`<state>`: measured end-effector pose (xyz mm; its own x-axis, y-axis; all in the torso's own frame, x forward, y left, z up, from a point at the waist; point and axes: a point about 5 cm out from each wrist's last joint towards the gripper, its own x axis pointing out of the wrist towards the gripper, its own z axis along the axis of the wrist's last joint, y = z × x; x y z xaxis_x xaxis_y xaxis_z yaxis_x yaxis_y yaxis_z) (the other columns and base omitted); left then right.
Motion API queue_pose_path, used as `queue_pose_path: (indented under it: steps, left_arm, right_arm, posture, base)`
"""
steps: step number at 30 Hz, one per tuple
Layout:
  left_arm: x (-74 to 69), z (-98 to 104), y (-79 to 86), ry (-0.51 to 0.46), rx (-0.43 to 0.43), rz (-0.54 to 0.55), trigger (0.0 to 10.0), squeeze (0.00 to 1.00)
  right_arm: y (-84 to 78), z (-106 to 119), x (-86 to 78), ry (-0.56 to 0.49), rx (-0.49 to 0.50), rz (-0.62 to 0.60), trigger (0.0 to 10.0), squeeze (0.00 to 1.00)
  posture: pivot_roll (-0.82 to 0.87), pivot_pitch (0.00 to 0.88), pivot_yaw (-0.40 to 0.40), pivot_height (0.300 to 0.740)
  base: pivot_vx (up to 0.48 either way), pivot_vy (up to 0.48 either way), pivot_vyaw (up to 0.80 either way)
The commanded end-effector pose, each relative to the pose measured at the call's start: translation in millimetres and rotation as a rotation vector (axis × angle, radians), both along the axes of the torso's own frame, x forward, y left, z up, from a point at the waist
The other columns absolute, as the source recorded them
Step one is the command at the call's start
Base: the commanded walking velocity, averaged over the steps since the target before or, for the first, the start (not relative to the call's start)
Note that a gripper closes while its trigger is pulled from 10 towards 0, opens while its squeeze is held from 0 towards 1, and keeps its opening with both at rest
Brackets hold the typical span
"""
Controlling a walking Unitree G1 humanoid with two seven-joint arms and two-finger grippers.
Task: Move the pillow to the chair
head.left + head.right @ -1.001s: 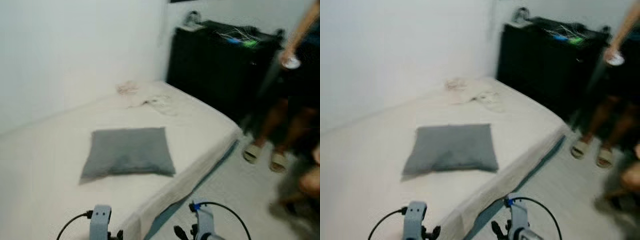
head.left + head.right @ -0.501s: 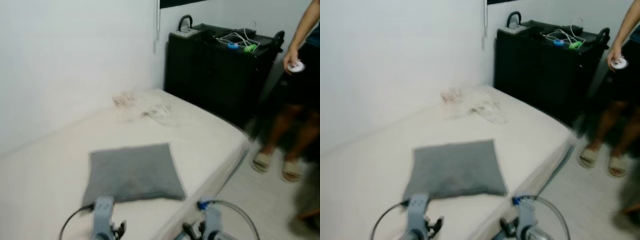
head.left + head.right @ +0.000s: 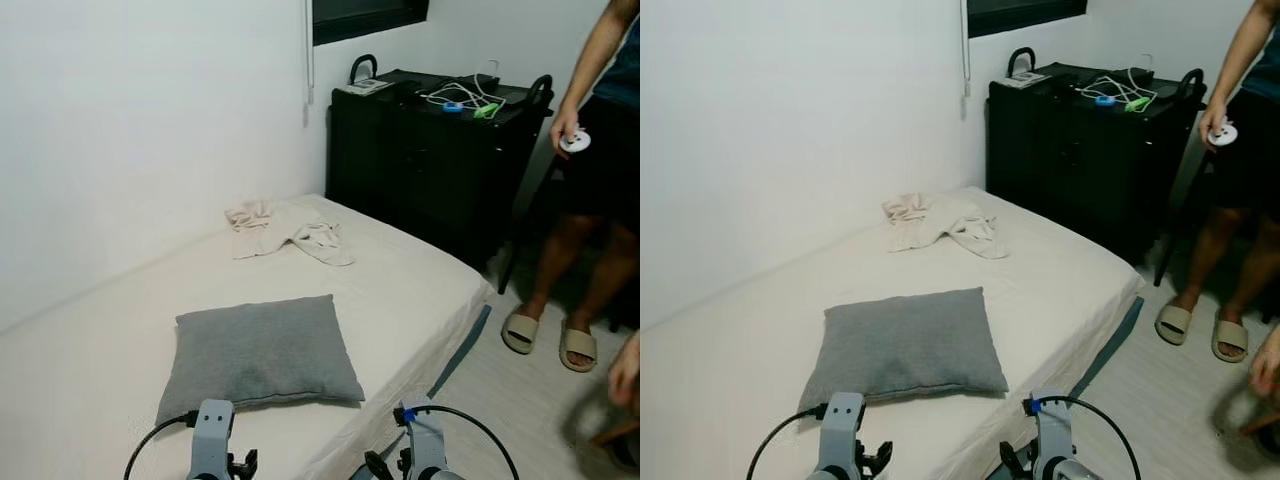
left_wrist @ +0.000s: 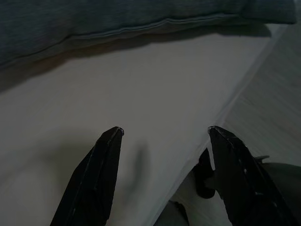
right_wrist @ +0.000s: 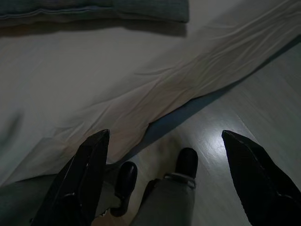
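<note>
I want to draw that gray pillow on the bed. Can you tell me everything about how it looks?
The pillow is plain gray, soft-looking fabric, roughly square with a sewn seam along its edge. It lies flat on the white bed, near the side closest to the robot, a little puffy in the middle. Nothing rests on it, and neither tool touches it. The crumpled cloth lies apart, nearer the wall.

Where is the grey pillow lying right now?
The flat grey fabric pillow lies on the white bed, near its front edge, just ahead of both grippers and nearer than the crumpled cream cloth.
</note>
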<state>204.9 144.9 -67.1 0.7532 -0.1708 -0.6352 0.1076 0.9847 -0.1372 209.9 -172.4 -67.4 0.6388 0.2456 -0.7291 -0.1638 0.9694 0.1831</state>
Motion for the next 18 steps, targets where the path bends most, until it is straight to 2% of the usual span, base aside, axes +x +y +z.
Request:
queue_pose_path:
  steps: [1,5,18]
  left_arm:
    - [-0.3,-0.5,2.0,0.008,0.015,-0.012,10.0,0.0]
    - [0.1,-0.4,1.2,0.007,0.013,-0.012,10.0,0.0]
    - [0.1,-0.6,-0.4,0.011,0.01,-0.015,10.0,0.0]
  right_arm:
    - [3.2,0.3,0.7,-0.01,0.004,0.008,10.0,0.0]
    - [3.1,0.1,0.4,-0.008,0.003,0.008,10.0,0.0]
    - [5.6,-2.2,-3.2,0.007,0.0,0.024,10.0,0.0]
  posture:
    - [0.0,0.008,0.016,0.74]
    - [0.0,0.008,0.016,0.74]
    - [0.0,0.004,0.013,0.74]
  base:
    - [0.0,-0.435,0.0]
    - [0.0,-0.412,0.0]
    - [0.0,0.0,0.0]
